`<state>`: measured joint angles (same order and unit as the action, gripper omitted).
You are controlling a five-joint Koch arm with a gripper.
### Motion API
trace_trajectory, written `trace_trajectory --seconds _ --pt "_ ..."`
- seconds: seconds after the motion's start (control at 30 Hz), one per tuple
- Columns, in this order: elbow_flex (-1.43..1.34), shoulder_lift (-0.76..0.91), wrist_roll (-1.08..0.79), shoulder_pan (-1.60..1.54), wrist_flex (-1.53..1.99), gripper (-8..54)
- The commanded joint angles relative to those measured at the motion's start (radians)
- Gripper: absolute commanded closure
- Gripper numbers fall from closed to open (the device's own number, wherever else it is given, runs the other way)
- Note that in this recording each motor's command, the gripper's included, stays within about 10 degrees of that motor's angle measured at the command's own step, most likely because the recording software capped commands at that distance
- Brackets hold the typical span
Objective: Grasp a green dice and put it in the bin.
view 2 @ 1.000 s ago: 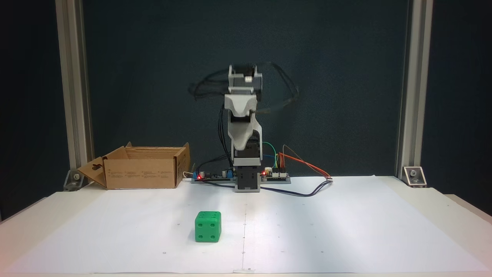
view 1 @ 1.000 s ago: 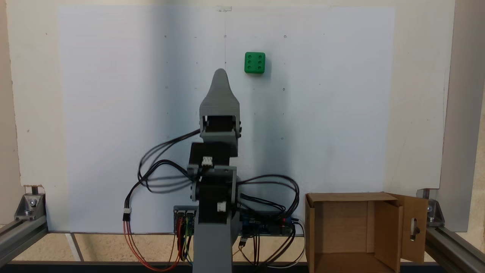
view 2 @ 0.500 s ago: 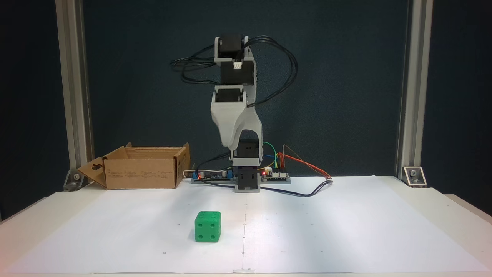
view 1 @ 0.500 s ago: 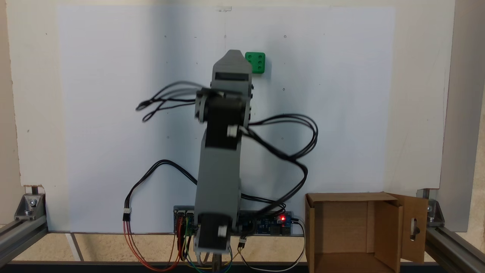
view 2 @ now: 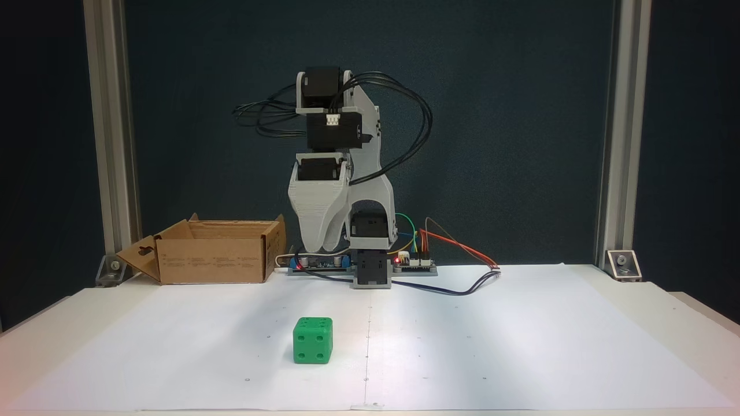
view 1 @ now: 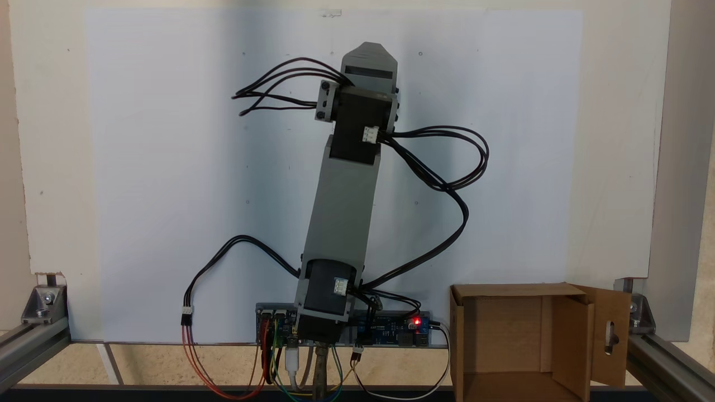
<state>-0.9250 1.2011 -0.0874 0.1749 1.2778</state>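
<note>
The green dice (view 2: pixel 313 340) is seen ungrasped on the paper, at 6 o'clock below the raised gripper (view 2: pixel 322 249), which is part open. Grasping and binning (view 2: pixel 214 253) remain undone.

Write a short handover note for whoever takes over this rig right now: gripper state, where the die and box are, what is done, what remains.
Gripper: points down, raised above the paper over the green die, holding nothing; it is part open.
Die: rests on the white paper, untouched.
Cardboard box: open, beside the arm's base, apart from the die.
Done: nothing yet.
Left: descend, grasp the die, carry it to the box, release.
</note>
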Motion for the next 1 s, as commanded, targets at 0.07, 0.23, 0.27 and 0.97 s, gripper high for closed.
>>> trace_trajectory --seconds 0.07,0.23,0.27,0.97 --pt "0.063 -0.005 -0.021 0.014 0.063 1.4" --pt "0.063 -0.043 -0.034 0.031 0.054 1.4" --pt "0.063 -0.046 -0.038 0.034 0.054 1.4" --pt "0.037 -0.101 -0.058 0.064 0.035 1.4"
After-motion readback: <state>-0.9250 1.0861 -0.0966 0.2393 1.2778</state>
